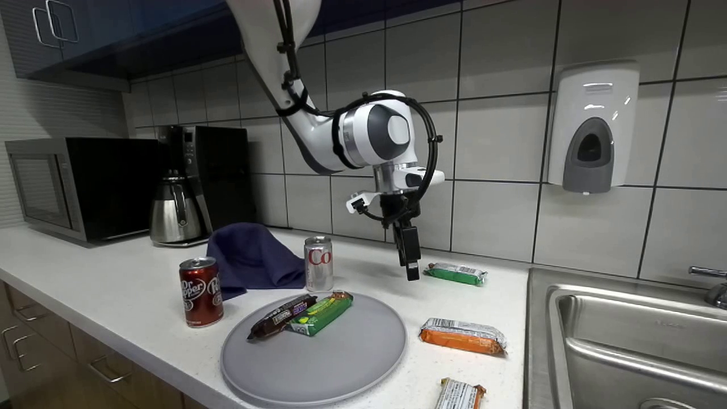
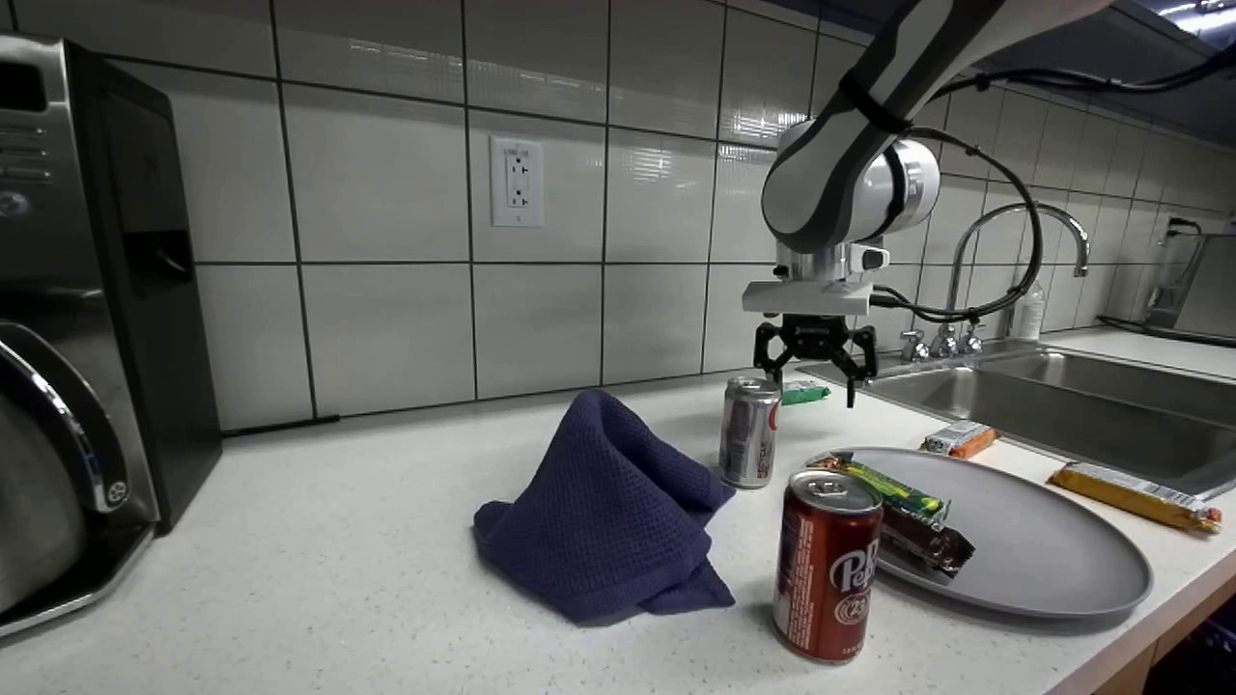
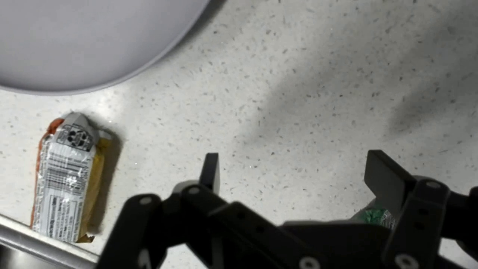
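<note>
My gripper [image 1: 413, 272] hangs above the white counter with its fingers pointing down. In the wrist view the gripper [image 3: 293, 155] is wide open, and only speckled counter shows between its fingertips. Nearest to it lies a green-and-silver wrapped bar [image 1: 456, 274], close to the tiled wall. A bit of that green wrapper [image 3: 374, 216] peeks out beside one finger; the rest is hidden by the gripper. An orange-and-silver bar [image 1: 463, 336] rests between the grey plate [image 1: 341, 369] and the sink. On the plate are a dark brown bar [image 1: 282, 316] and a green bar [image 1: 322, 312], side by side.
A silver Coke can [image 1: 319, 264], a Dr Pepper can [image 1: 201, 292] and a crumpled blue cloth [image 1: 250, 255] stand around the plate. Another bar [image 2: 1135, 495], yellow-wrapped, lies by the steel sink [image 1: 642, 341]. Further back are a coffee maker [image 1: 176, 210] and a microwave [image 1: 108, 182].
</note>
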Robot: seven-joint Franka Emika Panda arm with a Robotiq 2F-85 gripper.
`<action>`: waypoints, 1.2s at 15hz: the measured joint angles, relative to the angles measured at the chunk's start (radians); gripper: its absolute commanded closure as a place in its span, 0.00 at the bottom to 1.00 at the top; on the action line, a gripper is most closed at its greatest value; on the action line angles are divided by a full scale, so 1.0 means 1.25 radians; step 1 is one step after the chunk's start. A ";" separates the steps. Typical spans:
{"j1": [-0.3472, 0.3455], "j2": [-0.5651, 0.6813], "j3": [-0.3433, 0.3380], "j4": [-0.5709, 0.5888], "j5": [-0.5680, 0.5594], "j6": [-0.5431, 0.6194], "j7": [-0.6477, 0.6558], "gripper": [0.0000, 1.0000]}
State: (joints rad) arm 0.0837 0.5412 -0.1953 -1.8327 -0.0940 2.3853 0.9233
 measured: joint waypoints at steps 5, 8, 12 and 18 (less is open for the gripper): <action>-0.002 0.057 0.000 0.099 0.022 -0.067 0.077 0.00; -0.007 0.091 0.000 0.161 0.035 -0.103 0.110 0.00; -0.020 0.128 0.000 0.232 0.051 -0.134 0.131 0.00; -0.044 0.185 0.000 0.326 0.058 -0.160 0.150 0.00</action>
State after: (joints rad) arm 0.0284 0.7723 -0.1955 -1.4257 -0.0220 2.1859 1.1113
